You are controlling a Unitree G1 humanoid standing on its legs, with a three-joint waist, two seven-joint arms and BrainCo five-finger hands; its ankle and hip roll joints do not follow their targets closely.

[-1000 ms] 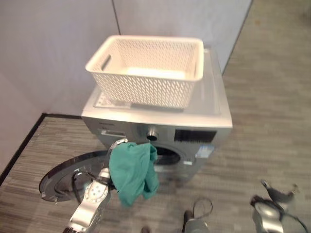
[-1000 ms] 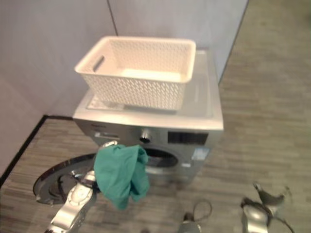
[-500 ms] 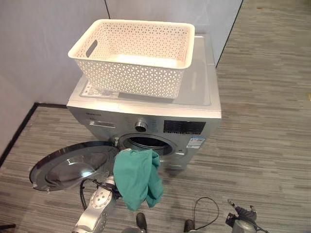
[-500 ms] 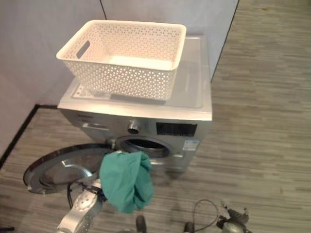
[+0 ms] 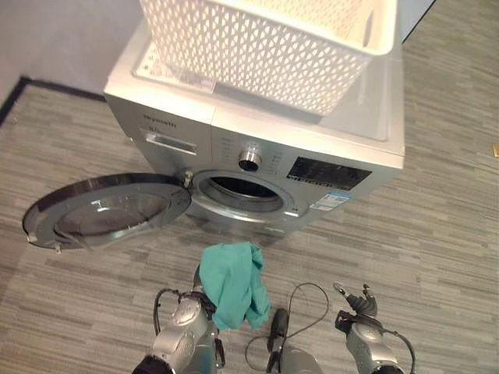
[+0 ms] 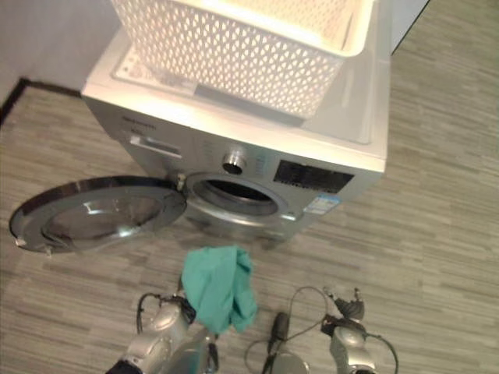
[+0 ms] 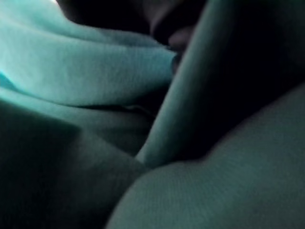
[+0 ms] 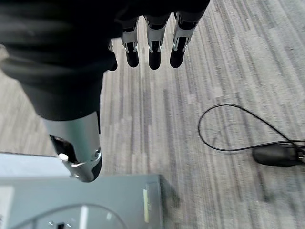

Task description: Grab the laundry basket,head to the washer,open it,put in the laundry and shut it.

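A teal cloth (image 5: 231,284) hangs over my left hand (image 5: 187,313), low in front of the washer, and the same cloth (image 7: 86,71) covers the left wrist view. The silver washer (image 5: 179,125) has its round door (image 5: 105,210) swung out to the left, so the dark drum opening (image 5: 242,191) is uncovered. On top of the washer stands a white lattice laundry basket (image 5: 265,39). My right hand (image 8: 152,47) is open above the striped floor to the right of the cloth, holding nothing; it also shows as the right hand (image 5: 355,305) in the eye view.
A grey wall with a black floor strip (image 5: 47,84) runs behind and left of the washer. The open door takes up floor on the left. Wood-striped floor (image 5: 444,226) stretches out to the right of the washer.
The whole view has shifted and now looks more steeply down. The cloth on my left hand has come away from the drum opening and hangs lower. My right hand shows more fully.
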